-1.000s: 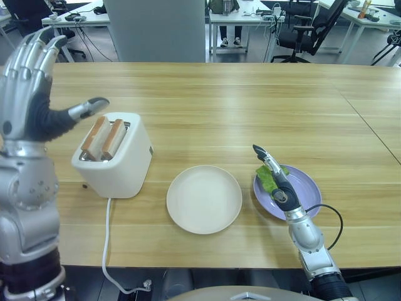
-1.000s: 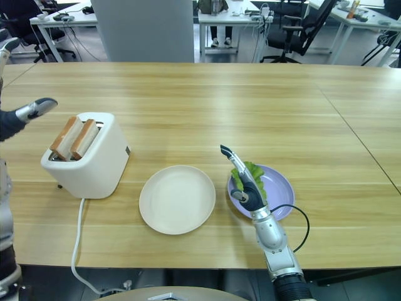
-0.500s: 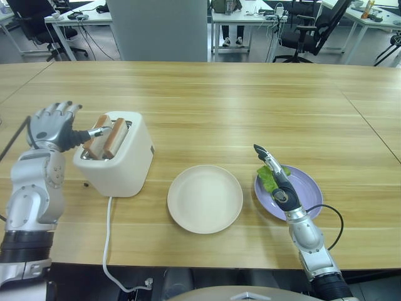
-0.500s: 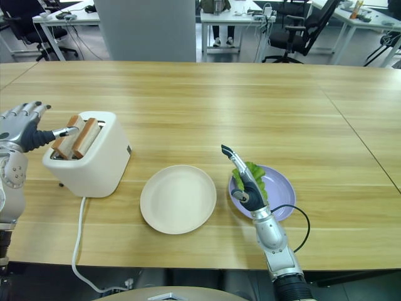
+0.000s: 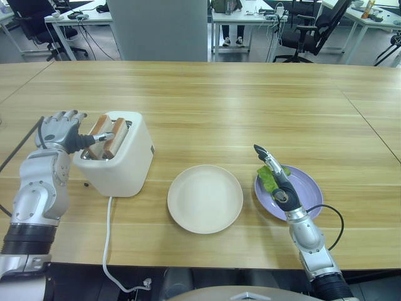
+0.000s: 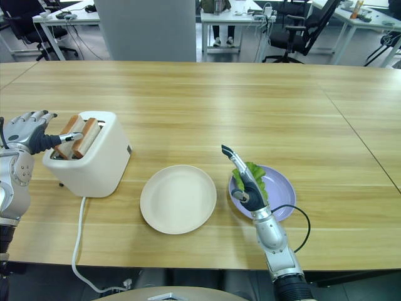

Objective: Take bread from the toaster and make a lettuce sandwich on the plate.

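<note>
While the bread (image 5: 104, 135) stands in the toaster (image 5: 119, 164), the left hand (image 5: 58, 130) hovers beside it, fingers (image 5: 63, 116) spread; the right hand (image 5: 276, 179), fingers (image 5: 262, 152) pressed together, lies over lettuce (image 5: 266, 181) on the purple plate (image 5: 307, 188).

On your left side of the surface (image 5: 250, 100) stands the toaster (image 5: 122, 169), with two bread slices (image 5: 106, 137) upright in its slots and its cord (image 5: 106, 238) trailing toward the near edge. Your left hand (image 5: 59, 130) is just left of the toaster, level with the bread. The plate (image 5: 205, 199) lies centre. To its right, a dish (image 5: 308, 188) holds lettuce (image 5: 265, 178), with your right hand (image 5: 280, 188) over the dish's left part.
</note>
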`<action>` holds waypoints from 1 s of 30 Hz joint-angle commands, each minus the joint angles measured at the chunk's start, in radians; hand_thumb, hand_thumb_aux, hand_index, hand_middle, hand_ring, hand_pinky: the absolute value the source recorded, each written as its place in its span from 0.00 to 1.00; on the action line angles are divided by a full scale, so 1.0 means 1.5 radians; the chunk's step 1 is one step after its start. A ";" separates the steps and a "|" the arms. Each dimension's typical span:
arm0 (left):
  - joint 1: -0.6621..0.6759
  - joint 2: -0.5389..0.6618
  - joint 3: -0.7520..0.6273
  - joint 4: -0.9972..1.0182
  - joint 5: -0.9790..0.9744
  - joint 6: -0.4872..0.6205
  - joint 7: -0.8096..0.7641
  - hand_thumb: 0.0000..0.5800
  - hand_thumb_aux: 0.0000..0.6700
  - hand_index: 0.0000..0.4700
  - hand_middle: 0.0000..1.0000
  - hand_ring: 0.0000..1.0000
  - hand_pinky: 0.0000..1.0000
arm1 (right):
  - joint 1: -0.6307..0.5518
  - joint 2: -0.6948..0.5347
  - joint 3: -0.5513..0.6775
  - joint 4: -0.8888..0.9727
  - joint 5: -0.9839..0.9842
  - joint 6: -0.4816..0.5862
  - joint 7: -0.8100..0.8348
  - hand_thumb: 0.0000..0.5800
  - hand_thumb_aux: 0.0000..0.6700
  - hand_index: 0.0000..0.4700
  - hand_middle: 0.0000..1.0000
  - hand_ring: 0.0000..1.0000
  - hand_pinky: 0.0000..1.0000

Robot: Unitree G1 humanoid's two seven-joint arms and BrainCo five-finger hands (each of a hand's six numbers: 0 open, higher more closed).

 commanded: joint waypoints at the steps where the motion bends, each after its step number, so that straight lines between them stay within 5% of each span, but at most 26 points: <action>1: -0.005 0.008 -0.015 0.026 -0.001 0.008 0.008 0.00 0.00 0.00 0.00 0.00 0.00 | 0.008 -0.003 -0.004 -0.008 -0.004 0.009 0.002 0.00 0.00 0.00 0.00 0.00 0.00; 30: -0.007 0.007 -0.072 0.063 0.003 0.013 0.051 0.00 0.00 0.00 0.00 0.00 0.00 | 0.015 -0.004 0.001 -0.020 -0.002 0.014 0.008 0.00 0.00 0.00 0.00 0.00 0.00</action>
